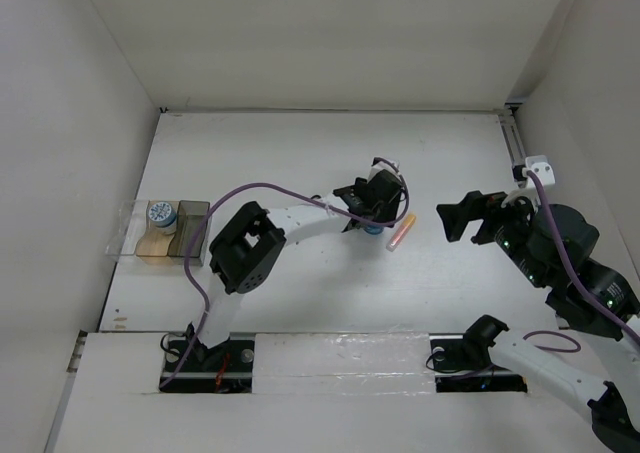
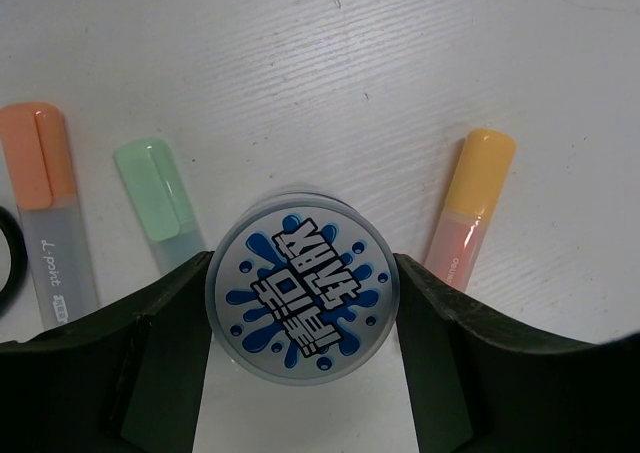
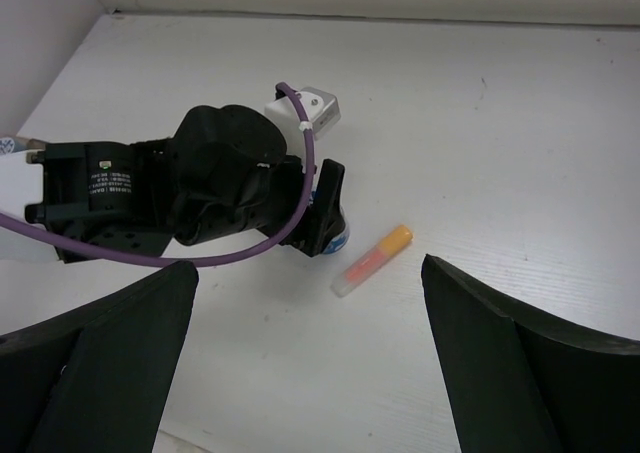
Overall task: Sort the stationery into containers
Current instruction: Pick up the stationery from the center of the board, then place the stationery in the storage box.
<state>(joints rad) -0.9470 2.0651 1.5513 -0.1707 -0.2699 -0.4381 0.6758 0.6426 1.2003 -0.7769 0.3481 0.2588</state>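
Observation:
My left gripper [image 2: 300, 308] is shut on a round blue-and-white roll [image 2: 300, 298], a finger pressed against each side of it. From above, this gripper [image 1: 372, 213] sits at mid-table over the roll [image 1: 371, 230]. The orange-pink highlighter [image 2: 468, 208] lies just right of it [image 1: 400, 232]. To the left lie a green-capped pen [image 2: 158, 201], an orange-capped pen [image 2: 45, 213] and a black scissors loop [image 2: 8, 258]. The smoky bin [image 1: 197, 235] and the clear bin [image 1: 122, 235] stand at the left, a second roll [image 1: 159, 213] inside the clear one. My right gripper [image 1: 450, 220] hangs open and empty, right of the highlighter.
White walls close in the table on the left, back and right. The left arm's purple cable [image 1: 270, 187] loops over the table between the bins and the left gripper. In the right wrist view the left wrist body [image 3: 190, 188] fills the upper left, the highlighter [image 3: 372, 260] beside it.

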